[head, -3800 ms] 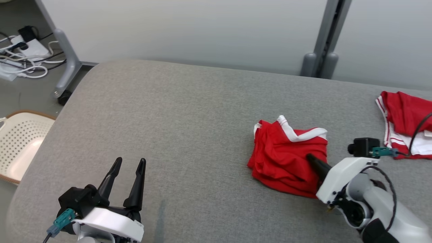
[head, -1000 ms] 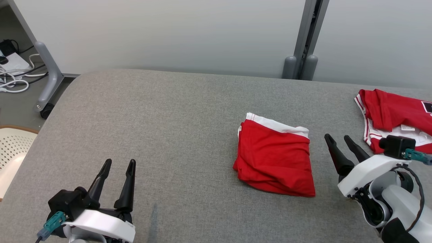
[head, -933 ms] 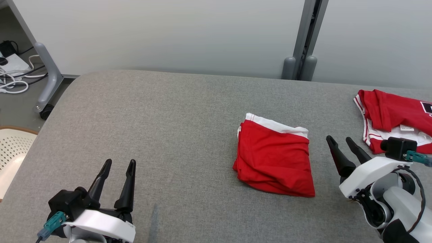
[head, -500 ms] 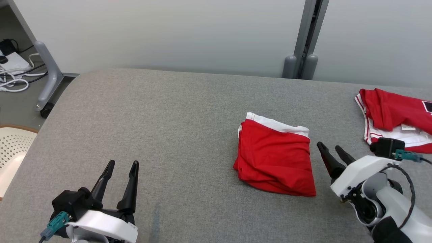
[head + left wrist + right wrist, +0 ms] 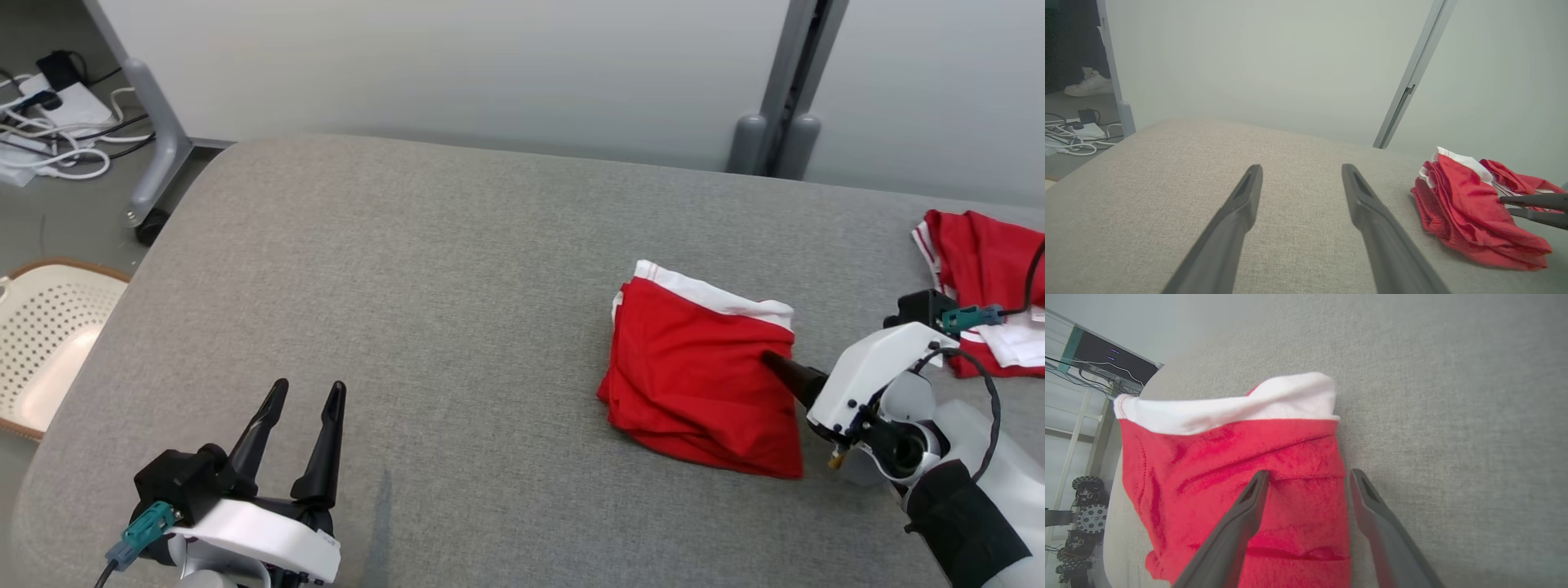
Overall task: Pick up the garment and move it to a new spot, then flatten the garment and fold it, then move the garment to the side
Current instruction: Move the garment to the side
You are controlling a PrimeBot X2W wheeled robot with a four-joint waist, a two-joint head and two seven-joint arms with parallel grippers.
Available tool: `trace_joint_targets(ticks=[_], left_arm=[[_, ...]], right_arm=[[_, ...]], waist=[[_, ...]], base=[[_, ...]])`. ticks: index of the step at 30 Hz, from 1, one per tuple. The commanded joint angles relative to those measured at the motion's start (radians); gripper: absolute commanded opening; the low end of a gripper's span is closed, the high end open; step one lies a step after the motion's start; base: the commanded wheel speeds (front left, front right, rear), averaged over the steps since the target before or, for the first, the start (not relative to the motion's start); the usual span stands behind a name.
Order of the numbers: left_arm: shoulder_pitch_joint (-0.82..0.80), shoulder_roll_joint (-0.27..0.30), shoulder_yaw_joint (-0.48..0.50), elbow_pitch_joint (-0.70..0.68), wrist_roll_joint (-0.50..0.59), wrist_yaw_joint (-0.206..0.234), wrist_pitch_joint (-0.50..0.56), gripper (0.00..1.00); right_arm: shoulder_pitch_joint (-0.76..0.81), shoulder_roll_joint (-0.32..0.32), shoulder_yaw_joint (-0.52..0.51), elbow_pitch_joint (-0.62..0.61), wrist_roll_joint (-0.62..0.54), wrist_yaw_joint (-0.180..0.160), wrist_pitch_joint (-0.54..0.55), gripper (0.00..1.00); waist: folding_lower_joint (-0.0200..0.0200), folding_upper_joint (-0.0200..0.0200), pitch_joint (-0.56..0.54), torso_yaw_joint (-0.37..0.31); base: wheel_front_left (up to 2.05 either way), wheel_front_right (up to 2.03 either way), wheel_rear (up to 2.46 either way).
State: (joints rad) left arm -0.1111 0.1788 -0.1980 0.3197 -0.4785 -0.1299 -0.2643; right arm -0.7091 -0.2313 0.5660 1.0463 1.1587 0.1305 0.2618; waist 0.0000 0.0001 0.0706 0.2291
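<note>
Garment (image 5: 702, 392) is lying folded into a rough red rectangle on the right half of the table (image 5: 408, 286), roughly midway between its near and far edges, with the white band turned toward the far edge. Layers are looking stacked and fairly even, so I am judging the fold done and the last step, shifting it to the side, as the one in hand.

Right gripper (image 5: 1308, 473) is reaching in at the garment's right edge with its fingers spread wide and nothing pinched. It is rolled so that one finger is riding above the other. The upper one is lying over the red cloth, and the lower one is running low along the edge of the stack, against the grey. Whether either is touching the cloth I cannot tell. Likely reason for the roll: a side-on bite takes all layers together, so the fold should not be opening when lifted.

Left gripper (image 5: 309, 384) is hovering near the front-left corner, well apart from the garment, fingers spread and empty. It is probably parked out of the way.

Second red garment (image 5: 980, 253) is lying at the table's right edge, near the right arm. Risk, as I am reading it: a shallow bite catching only the top layers, or the carried stack landing on that neighbour.
</note>
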Motion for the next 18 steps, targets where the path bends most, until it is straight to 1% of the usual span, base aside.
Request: trace_joint_targets(ticks=[1,7,11,12,13,14,15,18], left_arm=[[-0.02,0.007,0.002,0.0,-0.005,-0.001,0.0,1.0],[-0.024,0.009,0.005,0.0,-0.005,-0.001,0.0,1.0],[-0.028,0.011,0.001,0.002,-0.008,-0.001,0.0,1.0],[-0.026,0.011,0.001,0.002,-0.009,-0.001,0.0,1.0],[-0.024,0.012,0.001,0.002,-0.008,-0.001,0.0,1.0],[-0.024,0.012,0.002,0.003,-0.008,-0.001,0.0,1.0],[-0.024,0.012,0.002,0.004,-0.007,-0.001,0.0,1.0],[-0.022,0.012,0.005,0.005,-0.004,-0.001,0.0,1.0]], right_arm=[[0.006,0.0,-0.001,0.023,0.011,0.001,0.019,1.0],[0.03,0.023,-0.018,0.067,0.05,0.001,0.081,1.0],[0.042,0.032,-0.029,0.057,0.074,0.0,0.075,1.0],[0.044,0.032,-0.03,0.057,0.077,0.0,0.072,0.6],[0.047,0.032,-0.03,0.057,0.078,0.0,0.071,0.45],[0.048,0.032,-0.028,0.055,0.078,0.0,0.069,0.25],[0.048,0.032,-0.028,0.05,0.08,0.0,0.063,0.0],[0.044,0.024,-0.022,0.029,0.075,0.001,0.043,0.0]], waist=[[0.0,-0.0001,0.009,0.015],[0.0,-0.0001,0.017,0.037],[0.0,-0.0001,0.02,0.046],[0.0,-0.0001,0.02,0.047],[0.0,-0.0001,0.02,0.048],[0.0,-0.0001,0.019,0.049],[0.0,-0.0001,0.018,0.049],[0.0,-0.0001,0.013,0.047]], base=[[0.0,0.0,0.0],[0.0,0.0,0.0],[0.0,0.0,0.0],[0.0,0.0,0.0],[0.0,0.0,0.0],[0.0,0.0,0.0],[0.0,0.0,0.0],[0.0,0.0,0.0]])
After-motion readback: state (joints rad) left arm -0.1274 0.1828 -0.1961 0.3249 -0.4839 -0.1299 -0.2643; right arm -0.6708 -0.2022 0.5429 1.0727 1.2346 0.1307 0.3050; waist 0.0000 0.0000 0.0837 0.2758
